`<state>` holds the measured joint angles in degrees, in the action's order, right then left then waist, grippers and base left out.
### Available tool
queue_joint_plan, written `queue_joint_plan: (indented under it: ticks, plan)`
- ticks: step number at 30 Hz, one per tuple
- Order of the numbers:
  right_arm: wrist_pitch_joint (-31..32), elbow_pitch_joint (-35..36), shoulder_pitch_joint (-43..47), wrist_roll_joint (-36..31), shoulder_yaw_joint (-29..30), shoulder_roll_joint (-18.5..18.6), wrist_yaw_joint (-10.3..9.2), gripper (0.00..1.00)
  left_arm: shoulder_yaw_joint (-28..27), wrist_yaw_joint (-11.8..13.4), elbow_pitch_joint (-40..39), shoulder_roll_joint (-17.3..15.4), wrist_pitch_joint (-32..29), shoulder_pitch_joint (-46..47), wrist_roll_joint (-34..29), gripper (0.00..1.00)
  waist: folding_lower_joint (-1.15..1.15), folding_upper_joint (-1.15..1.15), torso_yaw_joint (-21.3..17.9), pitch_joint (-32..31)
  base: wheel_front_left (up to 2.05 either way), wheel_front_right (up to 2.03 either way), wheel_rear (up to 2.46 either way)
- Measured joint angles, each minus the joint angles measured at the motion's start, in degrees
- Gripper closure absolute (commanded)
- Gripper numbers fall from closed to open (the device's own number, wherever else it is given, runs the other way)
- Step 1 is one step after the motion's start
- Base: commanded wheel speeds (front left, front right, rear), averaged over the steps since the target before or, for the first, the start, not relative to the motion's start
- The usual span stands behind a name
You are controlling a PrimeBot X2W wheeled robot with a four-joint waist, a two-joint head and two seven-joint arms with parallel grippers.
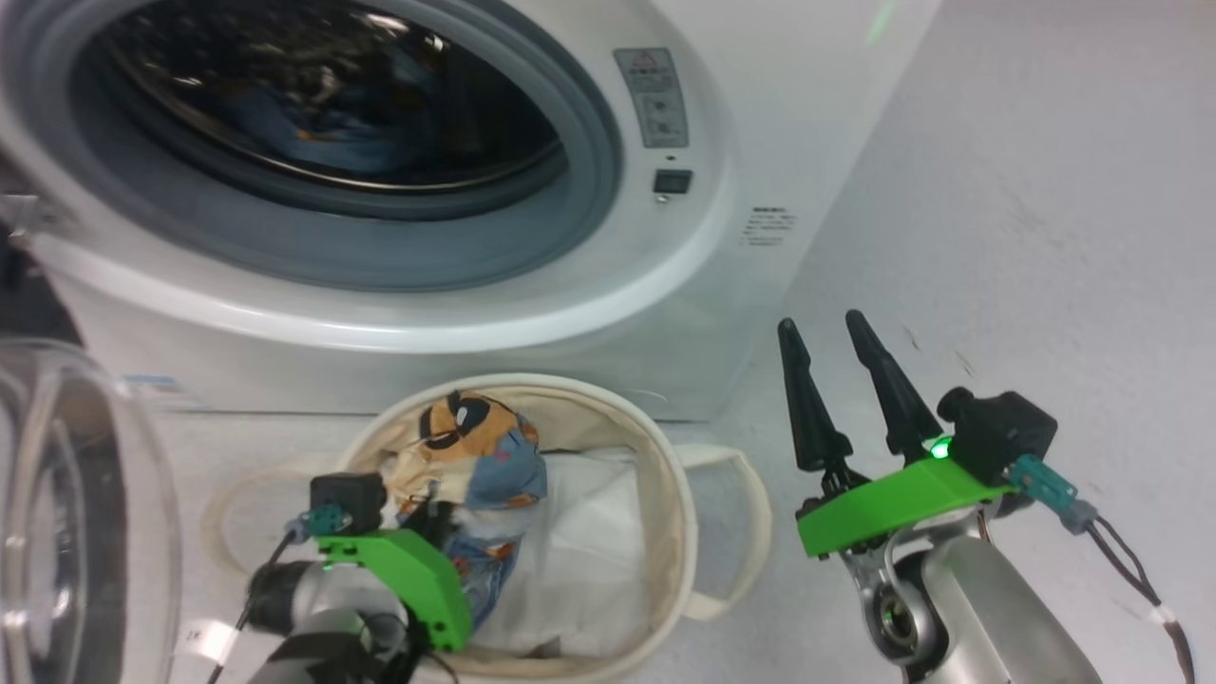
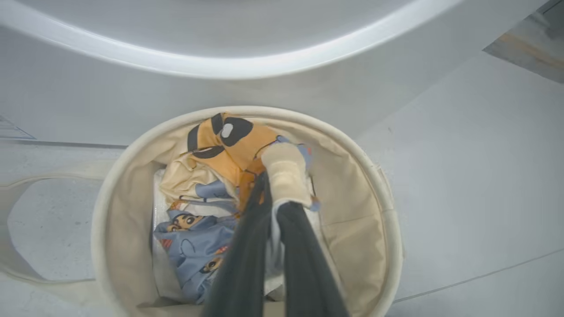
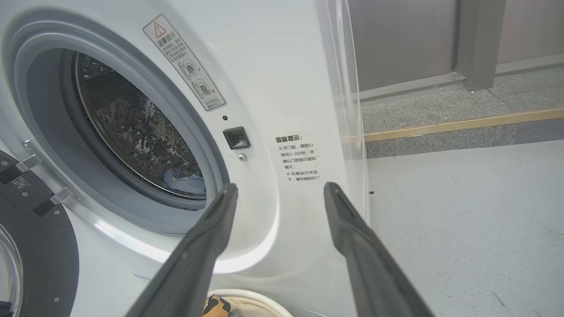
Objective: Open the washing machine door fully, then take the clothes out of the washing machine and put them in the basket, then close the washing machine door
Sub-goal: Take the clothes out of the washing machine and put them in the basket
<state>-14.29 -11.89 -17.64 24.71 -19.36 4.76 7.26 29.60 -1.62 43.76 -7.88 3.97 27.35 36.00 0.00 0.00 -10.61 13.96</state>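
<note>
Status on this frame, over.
Left gripper shut on clothes, over basket. Right gripper open, empty. Door open, blue garment left in drum. Nothing blocking.

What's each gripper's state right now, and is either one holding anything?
Left gripper: shut on the clothes, over the basket.
Right gripper: open, holding nothing.
</note>
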Motion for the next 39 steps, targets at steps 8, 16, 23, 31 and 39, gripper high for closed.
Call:
queue_joint_plan:
  ticks: [8, 16, 23, 31, 39]
  plan:
    - [0.0, 0.6, -2.3, -0.5, 0.0, -0.1, 0.0, 0.0, 0.8, -0.7, 19.9, 0.6, 6.3, 7.6, -2.6, 1.0, 0.0, 0.0, -3.9, 3.6, 0.0, 0.0, 0.0]
    - [0.0, 1.3, -2.4, -1.0, 0.6, -0.3, 0.0, 0.0, 0.7, 0.4, 28.4, 0.8, 8.3, 10.0, -2.6, 0.08, 0.0, 0.0, -7.3, 6.9, 0.0, 0.0, 0.0]
    - [0.0, 0.2, -2.4, -1.4, 0.8, -0.3, 0.0, 0.0, 0.0, 0.4, 29.6, 0.9, 9.3, 10.8, -1.9, 0.0, 0.0, 0.0, -6.6, 5.5, 0.0, 0.0, 0.0]
    - [0.0, -1.6, -2.3, -0.8, -0.6, -0.2, 0.0, 0.0, -0.3, -1.7, 25.6, 1.2, 10.3, 9.0, -2.4, 0.0, 0.0, 0.0, -2.9, 1.6, 0.0, 0.0, 0.0]
    - [0.0, -3.1, -1.6, 0.0, -1.9, 0.8, 0.0, 0.0, -3.9, -2.0, 7.6, -0.1, 10.3, 4.7, -5.2, 0.0, 0.0, 0.0, 1.2, -2.5, 0.0, 0.0, 0.0]
